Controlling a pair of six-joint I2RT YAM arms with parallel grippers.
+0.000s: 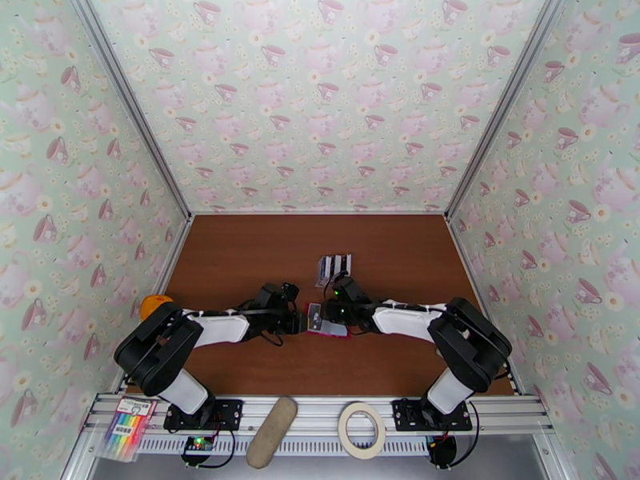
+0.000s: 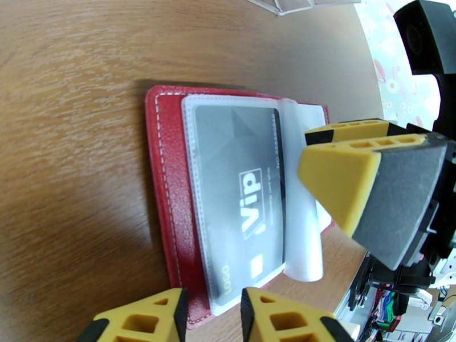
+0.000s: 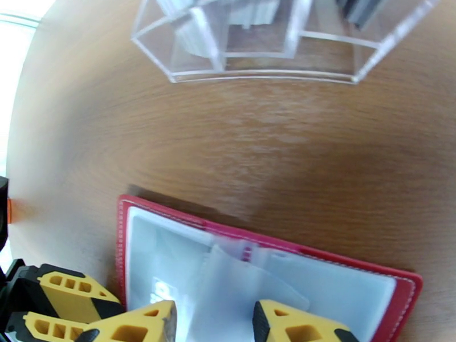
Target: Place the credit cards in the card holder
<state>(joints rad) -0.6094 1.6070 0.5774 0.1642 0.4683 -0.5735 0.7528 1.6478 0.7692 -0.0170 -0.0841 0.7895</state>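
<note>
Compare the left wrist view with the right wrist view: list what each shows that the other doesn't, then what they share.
Left wrist, not right wrist: a patch of wallpapered wall. Right wrist, not left wrist: the compartments of the clear stand, which the left wrist view cuts to a sliver at its top edge. Shared: the open red holder with clear sleeves, a grey VIP card inside one, lying on the brown table, the left hand and the right hand.
</note>
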